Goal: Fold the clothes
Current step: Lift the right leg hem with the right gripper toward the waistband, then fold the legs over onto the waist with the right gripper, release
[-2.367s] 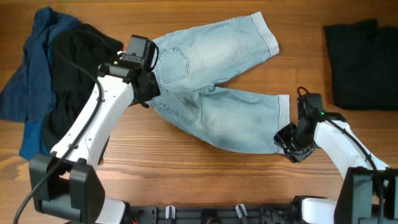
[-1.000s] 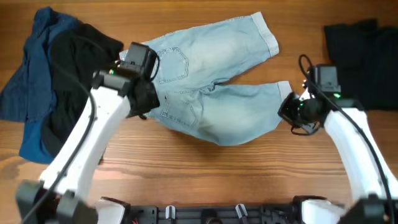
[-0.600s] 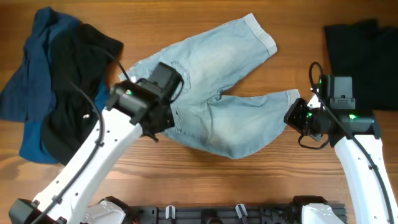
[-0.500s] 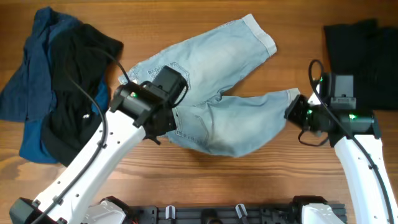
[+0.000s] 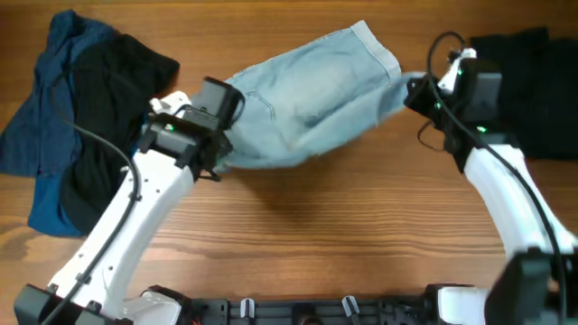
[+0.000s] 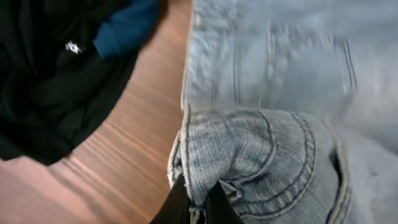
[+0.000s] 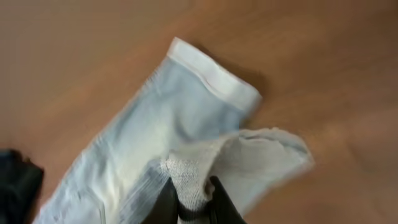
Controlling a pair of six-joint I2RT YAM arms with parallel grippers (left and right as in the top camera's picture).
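Note:
The pale-blue denim shorts lie across the table's middle, the near leg lifted and carried over the far leg. My left gripper is shut on the waistband at the shorts' left end. My right gripper is shut on the cuffed hem of the lifted leg, near the far leg's cuff. A black garment lies on a royal-blue one at the left. A dark folded garment lies at the right.
Bare wooden tabletop spreads in front of the shorts. The black garment and a bit of the blue one lie close to the left of the waistband.
The right gripper has carried the near half of the shorts away from the front edge and over the far half. The right gripper moved up to the far cuff; the left rose a little.

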